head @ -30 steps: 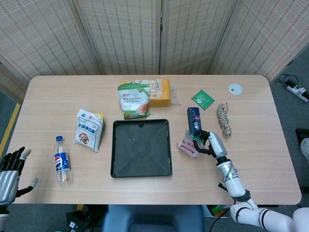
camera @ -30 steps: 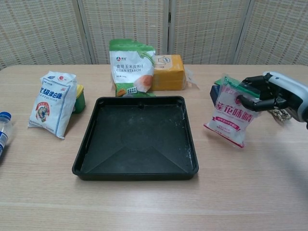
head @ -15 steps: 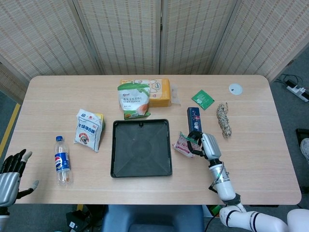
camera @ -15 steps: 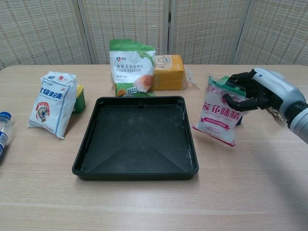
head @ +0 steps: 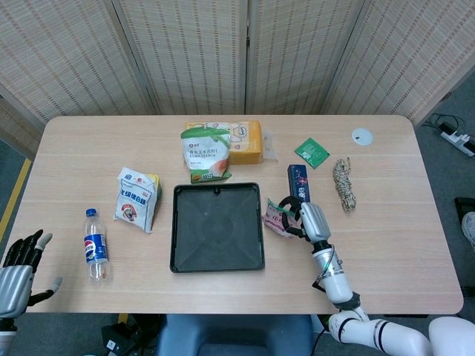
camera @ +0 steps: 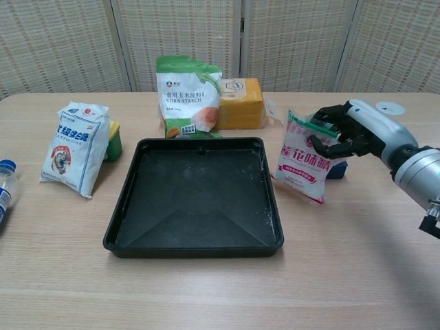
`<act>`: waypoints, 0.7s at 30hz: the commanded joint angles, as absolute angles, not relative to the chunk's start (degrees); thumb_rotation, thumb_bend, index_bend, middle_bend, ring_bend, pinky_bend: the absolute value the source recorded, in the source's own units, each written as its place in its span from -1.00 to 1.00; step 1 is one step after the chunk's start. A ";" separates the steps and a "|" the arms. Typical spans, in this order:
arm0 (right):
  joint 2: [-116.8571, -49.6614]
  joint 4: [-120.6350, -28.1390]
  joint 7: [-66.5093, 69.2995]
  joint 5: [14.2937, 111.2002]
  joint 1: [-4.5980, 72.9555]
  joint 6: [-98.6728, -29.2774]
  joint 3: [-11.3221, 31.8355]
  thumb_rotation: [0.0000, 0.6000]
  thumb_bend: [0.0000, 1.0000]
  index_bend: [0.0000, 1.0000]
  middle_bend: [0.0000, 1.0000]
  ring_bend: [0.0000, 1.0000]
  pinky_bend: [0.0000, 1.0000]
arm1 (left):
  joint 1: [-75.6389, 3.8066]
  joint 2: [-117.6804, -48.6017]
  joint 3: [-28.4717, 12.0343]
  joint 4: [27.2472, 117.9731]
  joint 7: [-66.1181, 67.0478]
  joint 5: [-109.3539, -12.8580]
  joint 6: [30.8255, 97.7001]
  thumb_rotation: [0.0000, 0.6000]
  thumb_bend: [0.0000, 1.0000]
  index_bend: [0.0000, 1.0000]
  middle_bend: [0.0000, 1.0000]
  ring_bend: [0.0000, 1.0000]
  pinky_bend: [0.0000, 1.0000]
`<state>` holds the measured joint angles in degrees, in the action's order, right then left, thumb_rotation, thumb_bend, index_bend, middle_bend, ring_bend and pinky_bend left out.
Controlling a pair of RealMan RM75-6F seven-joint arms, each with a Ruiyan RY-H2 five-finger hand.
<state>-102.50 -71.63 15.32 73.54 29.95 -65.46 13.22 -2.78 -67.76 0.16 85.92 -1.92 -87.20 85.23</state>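
My right hand (camera: pixel 350 132) (head: pixel 303 215) grips the top of a pink-and-white seasoning packet (camera: pixel 303 165) (head: pixel 277 219), which hangs above the table just right of the black tray (camera: pixel 194 196) (head: pixel 217 226). The packet's lower edge is close to the tray's right rim. My left hand (head: pixel 18 259) shows only in the head view, at the near left table edge, fingers spread and holding nothing, nearest the Pepsi bottle (head: pixel 94 245).
A corn starch bag (camera: pixel 188 97) and an orange pack (camera: pixel 240 103) stand behind the tray. A white bag (camera: pixel 75 147) with a yellow-green tub lies left. A dark blue box (head: pixel 298 182), rope bundle (head: pixel 342 183), green sachet (head: pixel 312 153) and white disc (head: pixel 361 135) lie right.
My right hand has carried the pink packet leftward, from beside the blue box to next to the tray's right rim. My left hand has barely moved.
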 commanded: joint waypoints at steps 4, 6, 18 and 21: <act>-101.59 -73.27 15.49 74.86 29.76 -64.45 11.67 1.00 0.20 -0.50 -0.43 -0.14 -0.09 | -2.90 -67.87 0.06 85.88 -1.84 -87.34 85.28 1.00 -0.35 -1.00 -0.97 -0.93 -1.00; -100.73 -74.52 16.61 75.69 29.55 -63.97 10.90 1.00 0.20 -0.68 -0.53 -0.23 -0.18 | -2.95 -67.94 -0.01 85.85 -1.82 -87.32 85.27 1.00 -0.35 -1.00 -0.97 -0.93 -1.00; -94.53 -82.73 21.95 83.82 27.86 -66.93 6.90 1.00 0.20 -1.00 -0.75 -0.40 -0.40 | -3.06 -67.77 -0.11 86.15 -1.62 -87.58 85.49 1.00 -0.35 -1.00 -0.97 -0.94 -1.00; -91.49 -84.18 23.23 86.58 27.58 -67.67 5.43 1.00 0.20 -1.00 -0.76 -0.45 -0.46 | -2.99 -67.66 -0.12 86.24 -1.59 -87.57 85.63 1.00 -0.35 -1.00 -0.97 -0.94 -1.00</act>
<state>-93.25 -83.10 22.32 84.95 27.87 -67.04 6.50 -2.99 -67.67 -0.12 86.23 -1.60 -87.58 85.63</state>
